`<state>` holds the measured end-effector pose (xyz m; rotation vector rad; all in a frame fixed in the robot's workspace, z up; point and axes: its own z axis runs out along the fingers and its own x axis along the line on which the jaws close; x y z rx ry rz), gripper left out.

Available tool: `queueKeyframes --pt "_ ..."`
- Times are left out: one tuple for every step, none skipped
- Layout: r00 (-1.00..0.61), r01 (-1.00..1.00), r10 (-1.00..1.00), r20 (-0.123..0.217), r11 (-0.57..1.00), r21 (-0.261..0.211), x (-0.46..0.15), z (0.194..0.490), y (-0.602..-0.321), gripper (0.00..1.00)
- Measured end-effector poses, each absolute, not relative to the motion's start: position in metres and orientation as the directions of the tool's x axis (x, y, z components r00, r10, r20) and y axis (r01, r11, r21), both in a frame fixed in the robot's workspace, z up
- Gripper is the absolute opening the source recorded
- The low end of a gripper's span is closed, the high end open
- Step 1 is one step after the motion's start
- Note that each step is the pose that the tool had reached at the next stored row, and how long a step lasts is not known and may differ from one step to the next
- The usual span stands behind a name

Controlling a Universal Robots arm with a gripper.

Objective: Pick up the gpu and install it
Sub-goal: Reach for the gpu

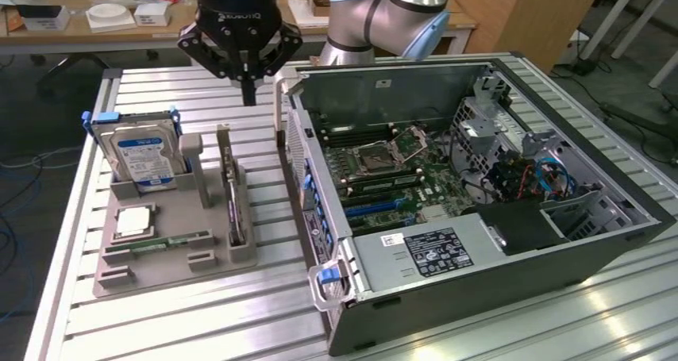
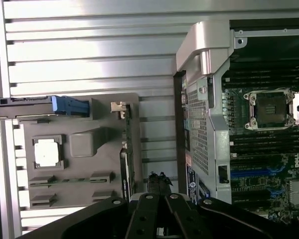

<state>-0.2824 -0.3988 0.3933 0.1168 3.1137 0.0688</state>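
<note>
My gripper (image 1: 248, 97) is fully closed & empty, hovering above the table. Gpu (image 1: 234, 196) stands on edge in the gray tray (image 1: 159, 274), below me & nearer the exterior cam. Its long axis runs alongside the PC case (image 1: 477, 297).

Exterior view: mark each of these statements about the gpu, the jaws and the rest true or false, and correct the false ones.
1. The gpu stands on edge in the grey holder. True.
2. The jaws grip the gpu. False: they hang shut and empty above the table, apart from the card.
3. The hard drive lies flat inside the computer case. False: it stands upright in the holder, outside the case.
4. The computer case is open, with its motherboard showing. True.
</note>
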Motion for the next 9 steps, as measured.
queueKeyframes --pt "-0.997 0.074 0.075 -0.023 0.996 0.045 -0.284 0.393 -0.399 0.1" --pt "-0.997 0.074 0.075 -0.023 0.996 0.045 -0.285 0.393 -0.399 0.1" --pt "-0.997 0.074 0.075 -0.023 0.996 0.045 -0.287 0.393 -0.399 0.1" --pt "-0.997 0.074 0.075 -0.023 0.996 0.045 -0.288 0.393 -0.399 0.1" --pt "-0.997 0.074 0.075 -0.023 0.996 0.045 -0.29 0.393 -0.399 0.1" --pt "-0.997 0.074 0.075 -0.023 0.996 0.045 -0.291 0.393 -0.399 0.1" --pt "-0.997 0.074 0.075 -0.023 0.996 0.045 -0.293 0.393 -0.399 0.1" --pt "-0.997 0.074 0.075 -0.023 0.996 0.045 -0.294 0.393 -0.399 0.1" --pt "-0.997 0.074 0.075 -0.023 0.996 0.045 -0.296 0.393 -0.399 0.1"
